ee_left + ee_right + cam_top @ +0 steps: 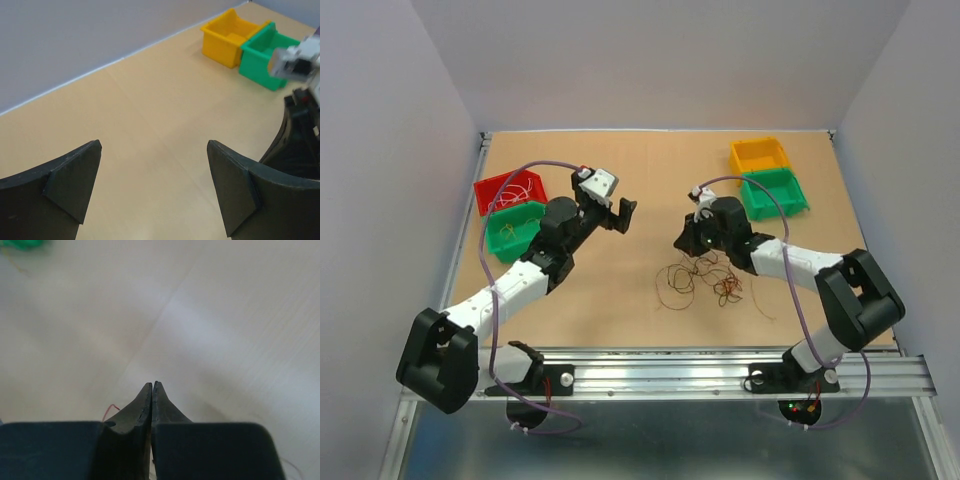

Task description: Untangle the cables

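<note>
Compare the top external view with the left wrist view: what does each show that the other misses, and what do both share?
Only the top external view shows the tangled cables on the table, plus the red bin and the left green bin. Only the left wrist view shows the left gripper close up, open, with bare table between its fingers. Both show the yellow bin and the right green bin beside it.

On the surface [650, 170], a red bin [508, 190] touches the left green bin [515, 232]; a yellow bin [760, 155] touches the right green bin [775, 193].
</note>
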`<state>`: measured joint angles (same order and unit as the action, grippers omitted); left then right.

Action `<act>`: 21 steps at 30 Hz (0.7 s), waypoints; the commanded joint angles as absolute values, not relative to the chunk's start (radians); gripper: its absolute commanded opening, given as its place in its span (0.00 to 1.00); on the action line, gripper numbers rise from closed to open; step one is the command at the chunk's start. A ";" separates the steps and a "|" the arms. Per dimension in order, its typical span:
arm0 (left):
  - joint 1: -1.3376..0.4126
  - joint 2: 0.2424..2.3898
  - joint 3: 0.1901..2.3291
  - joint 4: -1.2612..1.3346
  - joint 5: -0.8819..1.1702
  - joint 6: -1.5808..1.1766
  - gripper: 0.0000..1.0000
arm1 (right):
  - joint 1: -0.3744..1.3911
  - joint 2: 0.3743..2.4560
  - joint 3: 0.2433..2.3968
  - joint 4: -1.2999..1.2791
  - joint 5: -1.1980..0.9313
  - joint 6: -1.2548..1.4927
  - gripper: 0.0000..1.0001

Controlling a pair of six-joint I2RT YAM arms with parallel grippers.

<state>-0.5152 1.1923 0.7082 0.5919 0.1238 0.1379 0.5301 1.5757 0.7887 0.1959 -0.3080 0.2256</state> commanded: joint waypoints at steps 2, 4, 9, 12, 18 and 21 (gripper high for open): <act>-0.518 1.186 0.672 0.749 0.111 0.172 0.99 | 0.541 1.335 0.759 0.373 -0.419 0.264 0.01; -0.517 1.187 0.667 0.753 0.118 0.184 0.99 | 0.541 1.270 0.770 0.371 -0.433 0.265 0.00; -0.518 1.163 0.627 0.782 0.279 0.183 0.99 | 0.542 1.151 0.854 0.339 -0.483 0.262 0.01; -0.518 1.125 0.592 0.827 0.281 0.181 0.99 | 0.541 1.141 0.954 0.318 -0.531 0.267 0.01; -0.517 1.039 0.540 0.890 0.230 0.150 0.99 | 0.543 1.150 1.159 0.302 -0.486 0.293 0.01; -0.517 1.031 0.534 0.897 0.224 0.143 0.99 | 0.541 1.157 1.253 0.299 -0.517 0.337 0.01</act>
